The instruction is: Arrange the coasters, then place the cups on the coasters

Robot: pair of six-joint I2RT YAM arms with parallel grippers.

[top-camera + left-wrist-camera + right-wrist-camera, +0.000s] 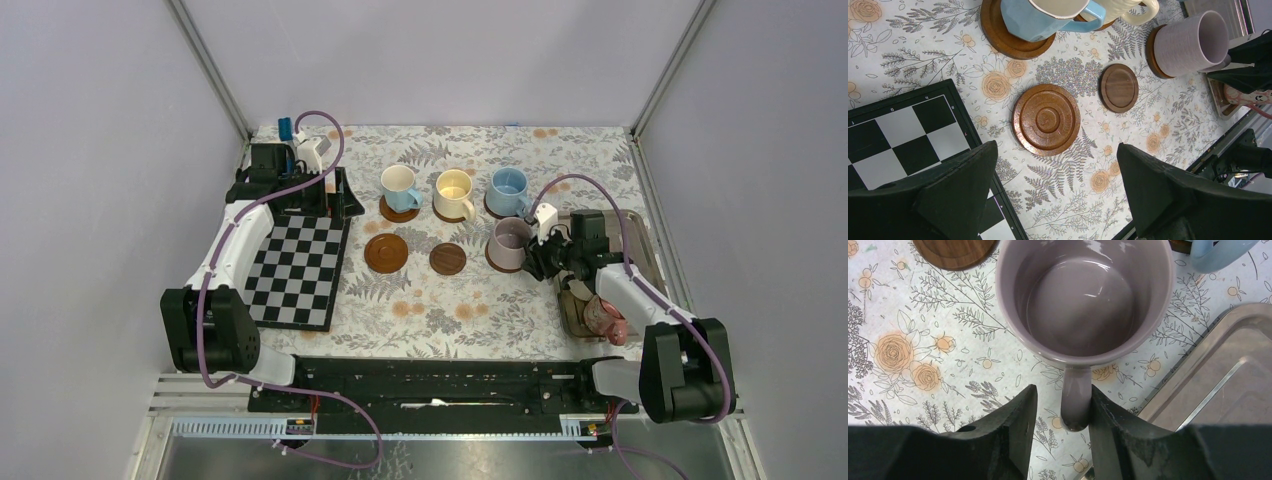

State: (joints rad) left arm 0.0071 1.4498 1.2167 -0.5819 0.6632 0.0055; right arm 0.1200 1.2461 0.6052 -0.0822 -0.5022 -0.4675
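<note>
Wrist view alone shows right hand (1063, 396) straddling mug (1083, 305) handle (1075, 402).

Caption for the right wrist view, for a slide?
Right claw astride the handle of the lilac mug, jaws slightly apart; metal tray beside it.

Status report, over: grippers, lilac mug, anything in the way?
Left gripper open, empty. Right gripper open around handle of lilac mug; mug on its coaster. Nothing in the way.
</note>
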